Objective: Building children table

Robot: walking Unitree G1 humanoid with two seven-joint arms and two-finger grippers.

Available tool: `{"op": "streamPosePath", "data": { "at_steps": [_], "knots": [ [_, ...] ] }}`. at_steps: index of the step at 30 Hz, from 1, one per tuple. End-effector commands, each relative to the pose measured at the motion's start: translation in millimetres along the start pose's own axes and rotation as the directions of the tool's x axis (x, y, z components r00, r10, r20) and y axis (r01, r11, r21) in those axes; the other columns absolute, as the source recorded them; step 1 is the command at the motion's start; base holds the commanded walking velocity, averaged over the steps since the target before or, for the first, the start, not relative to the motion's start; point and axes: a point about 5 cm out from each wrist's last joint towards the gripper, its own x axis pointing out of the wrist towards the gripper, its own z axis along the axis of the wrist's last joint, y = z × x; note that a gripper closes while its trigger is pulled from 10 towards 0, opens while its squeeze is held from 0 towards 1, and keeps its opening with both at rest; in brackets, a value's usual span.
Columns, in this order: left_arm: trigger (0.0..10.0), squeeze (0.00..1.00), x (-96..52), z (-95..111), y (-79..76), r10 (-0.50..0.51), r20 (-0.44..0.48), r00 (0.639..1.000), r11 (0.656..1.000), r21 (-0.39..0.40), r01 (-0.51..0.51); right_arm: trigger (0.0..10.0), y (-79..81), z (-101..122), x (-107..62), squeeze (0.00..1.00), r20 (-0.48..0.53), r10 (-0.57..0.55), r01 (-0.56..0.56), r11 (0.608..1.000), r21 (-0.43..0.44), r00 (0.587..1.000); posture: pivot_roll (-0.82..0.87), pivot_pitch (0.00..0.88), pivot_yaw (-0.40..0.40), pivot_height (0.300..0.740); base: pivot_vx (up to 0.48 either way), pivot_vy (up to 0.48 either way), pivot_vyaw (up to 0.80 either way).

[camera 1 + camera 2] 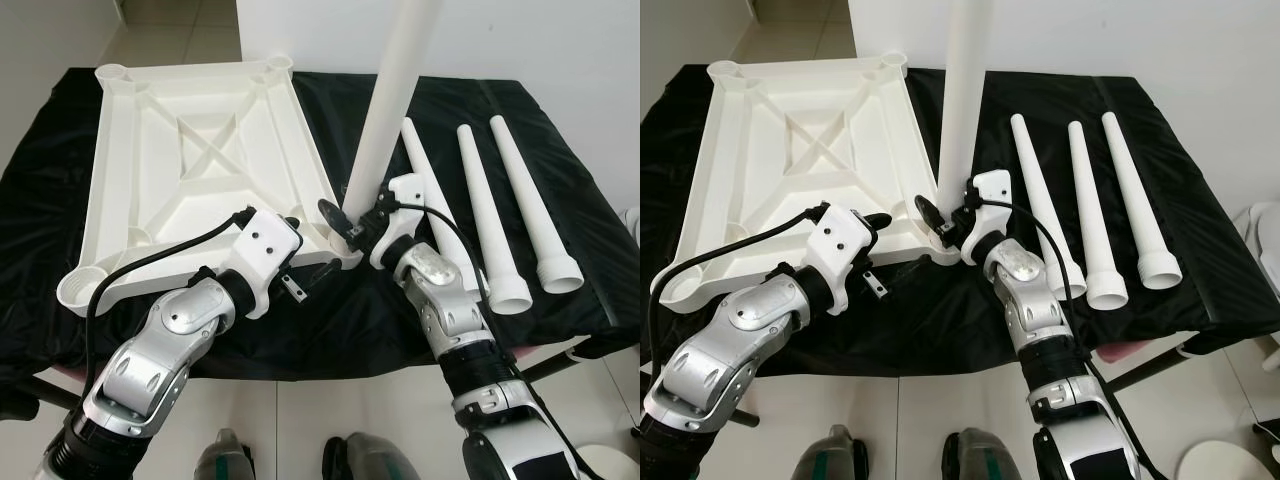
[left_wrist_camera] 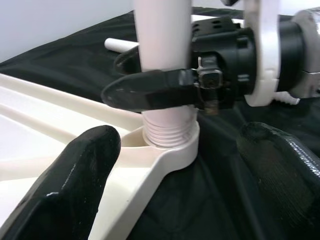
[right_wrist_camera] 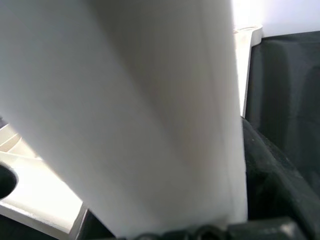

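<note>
Upside down on the black-draped table (image 1: 560,170) lay the white tabletop (image 1: 200,150). Upright in its near corner socket stood a leg (image 1: 385,120), threaded end down, clenched by the right end effector (image 1: 345,222). Beside it, the left end effector (image 2: 175,165) was released.

Silver jointed arms, white wrist housings with screw holes, black cables looping; left gripper (image 1: 305,287) and right gripper (image 1: 345,222) black-fingered.
</note>
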Motion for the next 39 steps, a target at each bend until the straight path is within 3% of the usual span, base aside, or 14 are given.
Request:
{"op": "streamPosePath", "data": {
  "at_steps": [1,13,26,28,35,37,39],
  "knots": [
    [10.0,0.0,-1.6,2.9,-0.9,-0.001,0.007,1.0,1.0,0.0,0.001,10.0,-12.0,-37.4,-9.7,0.0,-0.225,-0.066,0.096,0.987,0.128,0.972,-0.02,0.089,-0.026,0.74,0.0,0.0,0.0],
    [10.0,0.0,-2.0,3.6,-1.5,-0.004,0.01,1.0,1.0,-0.003,0.004,10.0,-20.7,-28.8,-0.1,0.0,-0.249,-0.065,0.107,0.982,0.158,0.966,-0.02,0.092,-0.032,0.74,0.0,0.0,0.0],
    [10.0,0.0,-2.3,4.6,-1.6,0.001,0.012,1.0,1.0,-0.002,-0.001,10.0,-17.8,-40.8,-7.9,0.0,-0.28,-0.056,0.094,0.988,0.125,0.958,-0.03,0.094,-0.032,0.74,0.0,0.0,0.0],
    [10.0,0.0,-2.1,4.9,-1.5,0.001,0.013,1.0,1.0,-0.001,-0.001,10.0,-14.1,-43.6,-14.8,0.0,-0.215,-0.069,0.072,0.997,0.005,0.974,-0.03,0.095,-0.033,0.74,0.0,0.0,0.0],
    [10.0,0.0,-2.4,5.1,-1.8,0.001,0.014,1.0,1.0,-0.002,-0.001,10.0,-4.7,-46.9,-24.5,0.0,-0.111,-0.054,0.042,0.993,-0.106,0.992,-0.03,0.098,-0.031,0.74,0.0,0.0,0.0],
    [10.0,0.0,-2.7,4.8,-1.9,-0.001,0.012,1.0,1.0,-0.003,0.001,10.0,-0.9,-49.2,-33.4,0.0,-0.039,-0.067,0.057,0.978,-0.202,0.997,-0.03,0.1,-0.028,0.74,0.0,0.0,0.0],
    [10.0,0.0,-3.0,4.5,-1.9,-0.002,0.01,1.0,1.0,-0.003,0.002,10.0,0.1,-48.7,-36.0,0.0,-0.014,-0.069,0.064,0.969,-0.237,0.997,-0.03,0.102,-0.025,0.74,0.0,0.0,0.0]
  ]
}}
